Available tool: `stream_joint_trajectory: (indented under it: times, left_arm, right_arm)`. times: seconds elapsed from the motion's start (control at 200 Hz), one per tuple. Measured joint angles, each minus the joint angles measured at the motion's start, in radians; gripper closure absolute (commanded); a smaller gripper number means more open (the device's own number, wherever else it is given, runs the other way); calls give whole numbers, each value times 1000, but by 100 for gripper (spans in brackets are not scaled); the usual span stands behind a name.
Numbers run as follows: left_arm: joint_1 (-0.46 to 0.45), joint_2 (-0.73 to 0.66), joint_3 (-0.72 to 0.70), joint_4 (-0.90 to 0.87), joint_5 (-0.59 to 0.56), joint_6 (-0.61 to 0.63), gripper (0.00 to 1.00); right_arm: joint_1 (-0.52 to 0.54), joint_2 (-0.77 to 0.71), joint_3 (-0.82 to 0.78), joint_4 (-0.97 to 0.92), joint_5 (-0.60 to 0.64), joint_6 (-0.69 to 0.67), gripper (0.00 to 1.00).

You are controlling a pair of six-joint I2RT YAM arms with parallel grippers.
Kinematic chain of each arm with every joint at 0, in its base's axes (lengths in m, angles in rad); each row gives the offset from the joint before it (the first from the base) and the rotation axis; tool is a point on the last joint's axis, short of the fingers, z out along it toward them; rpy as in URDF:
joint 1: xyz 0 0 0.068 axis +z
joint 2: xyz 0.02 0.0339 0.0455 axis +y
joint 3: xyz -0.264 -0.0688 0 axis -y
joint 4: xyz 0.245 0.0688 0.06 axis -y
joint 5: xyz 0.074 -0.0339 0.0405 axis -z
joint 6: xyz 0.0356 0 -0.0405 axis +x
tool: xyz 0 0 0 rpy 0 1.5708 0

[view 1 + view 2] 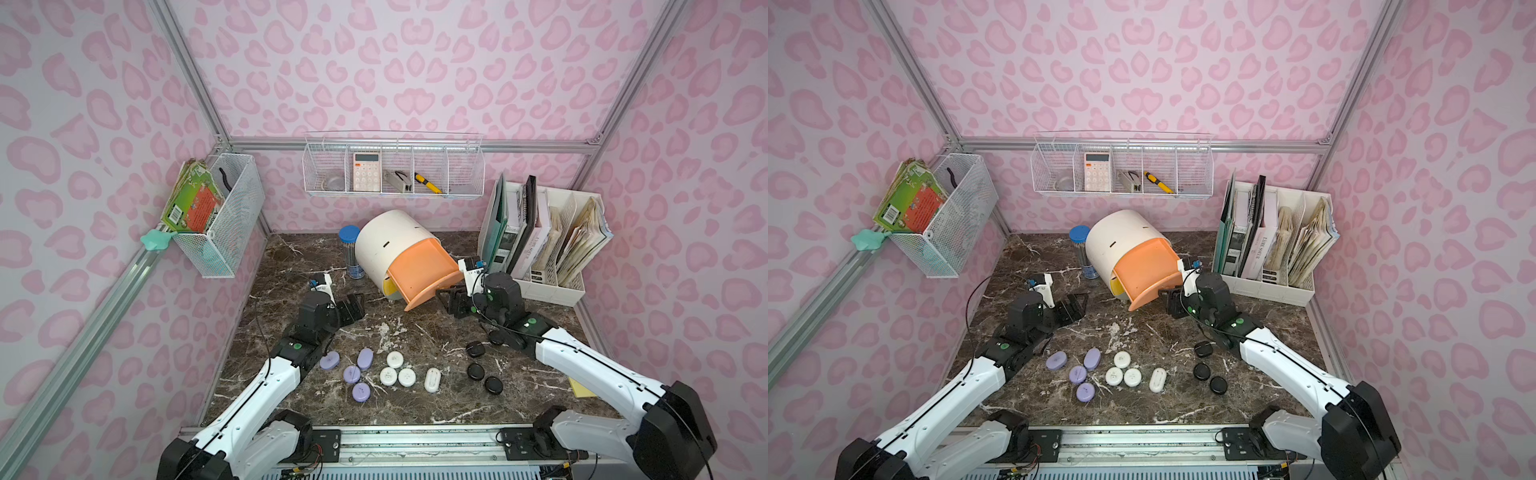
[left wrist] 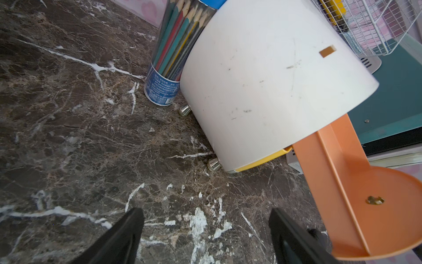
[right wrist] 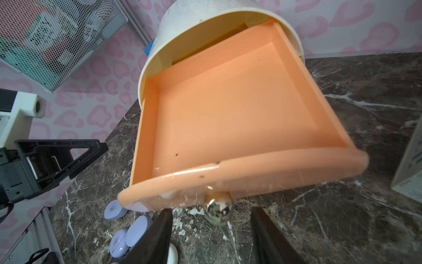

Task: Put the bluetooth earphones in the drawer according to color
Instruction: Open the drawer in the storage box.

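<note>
Both top views are filled by a dark marble table, at whose far right a white file rack packed with folders is stood. At far centre the white barrel-shaped cabinet is seen. Its peach drawer is pulled well out toward the near right and is shown empty in the right wrist view. A yellow drawer edge is glimpsed beneath it. A blue-capped pencil tube is set just left of the cabinet.

The left gripper is held over the table left of the pulled-out drawer, its jaws spread wide with nothing between them. The right gripper is placed at the drawer's front with its jaws parted. A gap is seen on either side of the metal knob, so nothing is pinched.

The bluetooth earphones are laid out across the near middle of the table, well apart from the drawer. Four lilac cases are clustered at left and four white cases at centre. Four black cases are seen at right, beside the right arm.

The metal knob is pictured between the right jaws.
</note>
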Motion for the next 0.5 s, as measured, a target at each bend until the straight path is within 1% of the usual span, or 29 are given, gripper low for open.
stream_joint_trajectory:
  times: [0.07,0.185,0.35,0.5]
  left_arm:
    - [0,-6,0,-6,-6,-14,9]
    - [0,-16,-2,-22,-23,-14,9]
    - [0,-16,-2,-39,-56,-14,9]
    - [0,-17,-2,-45,-74,-14,9]
  right_arm:
    - [8,-38,-35,-9,2,-6,27]
    - [32,-91,-77,-41,25,-7,23]
    - [114,-160,-143,-70,77,5,21]
    - [198,-175,-207,-110,137,39,20]
